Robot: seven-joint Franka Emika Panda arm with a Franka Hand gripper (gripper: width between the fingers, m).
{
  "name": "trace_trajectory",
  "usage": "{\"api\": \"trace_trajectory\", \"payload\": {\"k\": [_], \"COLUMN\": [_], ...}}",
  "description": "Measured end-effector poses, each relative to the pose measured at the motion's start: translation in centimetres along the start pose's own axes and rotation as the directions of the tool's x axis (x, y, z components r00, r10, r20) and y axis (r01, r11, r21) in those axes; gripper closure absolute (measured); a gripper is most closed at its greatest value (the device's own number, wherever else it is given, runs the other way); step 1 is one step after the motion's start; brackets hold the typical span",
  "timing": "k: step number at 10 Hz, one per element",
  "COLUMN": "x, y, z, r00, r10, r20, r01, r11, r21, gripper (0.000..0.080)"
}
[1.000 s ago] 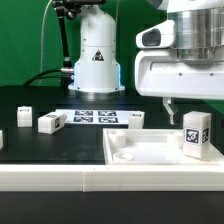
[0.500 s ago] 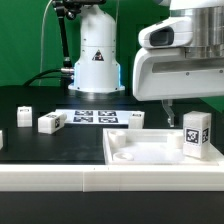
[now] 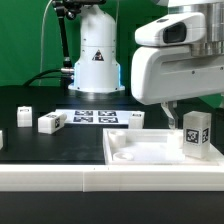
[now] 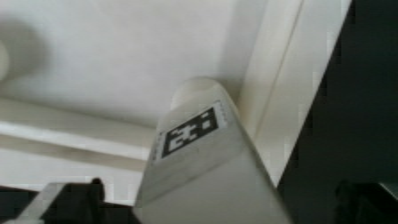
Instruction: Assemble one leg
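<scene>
Nearest you on the right, the leg [image 3: 196, 135] stands upright in the tray [image 3: 130, 152], by its right rim. Your claw [image 4: 217, 198] hangs over it, jaws spread wide on either side without touching. Farther left lie other legs [image 3: 50, 122] and the marker board [image 3: 97, 117].

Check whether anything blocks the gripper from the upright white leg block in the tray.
Nothing visible does. The open two-finger gripper hangs just above the small white plastic tagged leg, which stands upright in the large white raised-rim tray; no other part lies between them.
</scene>
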State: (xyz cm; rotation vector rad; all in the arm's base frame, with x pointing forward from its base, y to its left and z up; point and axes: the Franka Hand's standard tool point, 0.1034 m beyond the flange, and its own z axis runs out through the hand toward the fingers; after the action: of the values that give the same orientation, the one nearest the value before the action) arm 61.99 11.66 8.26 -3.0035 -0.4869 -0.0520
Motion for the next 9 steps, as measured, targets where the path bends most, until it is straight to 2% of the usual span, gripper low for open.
{"api": "trace_trajectory", "payload": {"k": [4,5,6,7,8,9], "x": [-0.35,-0.39,-0.4,-0.4,-0.4,-0.4], "y": [0.26,0.1,0.18,0.2,0.21,0.21], "z": [0.34,0.42,0.41,0.42,0.42,0.42], "r00": [0.973,0.971,0.972,0.972,0.972,0.972], "r10": [-0.233,-0.238,-0.236,-0.236,-0.236,-0.236], "r20": [-0.003,-0.002,-0.002,-0.002,-0.002,-0.002], "r01": [0.233,0.238,0.236,0.236,0.236,0.236], "r11": [0.973,0.971,0.972,0.972,0.972,0.972], "r21": [-0.003,-0.001,-0.002,-0.002,-0.002,-0.002], "gripper": [0.0151,0.0151,0.0254,0.0389,0.0389,0.0511]}}
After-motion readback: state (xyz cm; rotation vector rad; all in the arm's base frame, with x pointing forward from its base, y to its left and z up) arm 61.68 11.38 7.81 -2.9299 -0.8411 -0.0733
